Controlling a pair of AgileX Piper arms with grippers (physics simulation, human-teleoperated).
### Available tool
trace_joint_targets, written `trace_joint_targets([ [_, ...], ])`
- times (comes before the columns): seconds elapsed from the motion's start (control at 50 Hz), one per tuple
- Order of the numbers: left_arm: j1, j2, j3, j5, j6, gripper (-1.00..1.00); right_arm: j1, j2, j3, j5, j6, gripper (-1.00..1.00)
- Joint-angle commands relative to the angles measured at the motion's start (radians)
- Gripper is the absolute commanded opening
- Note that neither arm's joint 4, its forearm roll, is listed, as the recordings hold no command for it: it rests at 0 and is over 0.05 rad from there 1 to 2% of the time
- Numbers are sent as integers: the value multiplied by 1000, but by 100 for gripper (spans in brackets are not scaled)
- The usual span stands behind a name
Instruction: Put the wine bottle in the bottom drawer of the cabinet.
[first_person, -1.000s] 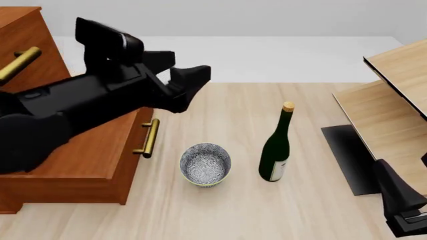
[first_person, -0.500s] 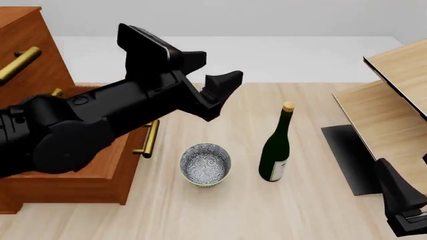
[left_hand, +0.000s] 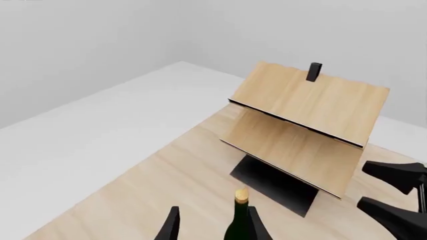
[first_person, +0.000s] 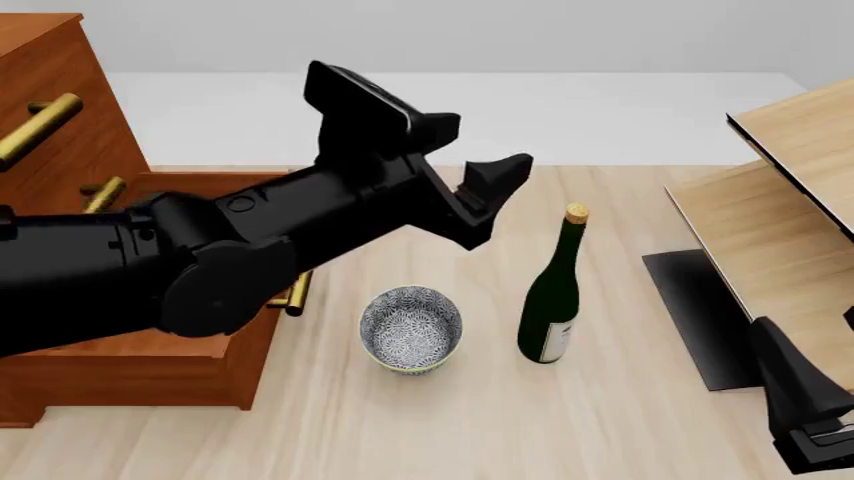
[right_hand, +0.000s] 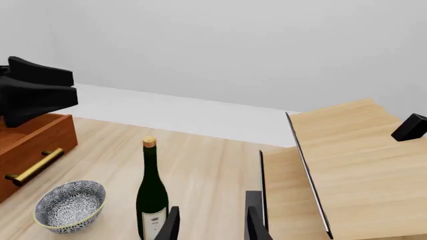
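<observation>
Front view: the right gripper waits low at the near right corner of the table, and only its dark body shows here. In the right wrist view its two fingers stand wide apart with nothing between them. The bowl stands on the table a little in from the near edge, just beside the bottle, not touching it. The bottle is upright near the middle of the table, well apart from the drawer, which is pulled out of the cabinet at the left edge. The left gripper hangs in the air above the table, near the bottle's cap but apart from it. Its fingers are spread and hold nothing; in the left wrist view the bottle neck shows between the fingertips. A pale shelf stands at the far right edge.
</observation>
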Motion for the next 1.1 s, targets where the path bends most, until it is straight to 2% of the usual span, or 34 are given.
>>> trace_joint_targets([
  [0.02,-17,63,-32,-24,21,100,5,0,7,-4,0,100],
  [0.06,-18,70,-38,-31,14,100,4,0,10,-6,0,100],
  [0.22,-45,117,-53,-57,69,100,1,0,11,-5,4,100],
  [0.44,-79,133,-60,-95,90,100,1,0,14,-7,6,100],
  [0.76,-124,198,-94,-131,79,100,2,0,19,-8,7,100],
  [1.1,-125,273,-133,-157,70,100,0,0,31,-12,7,100],
])
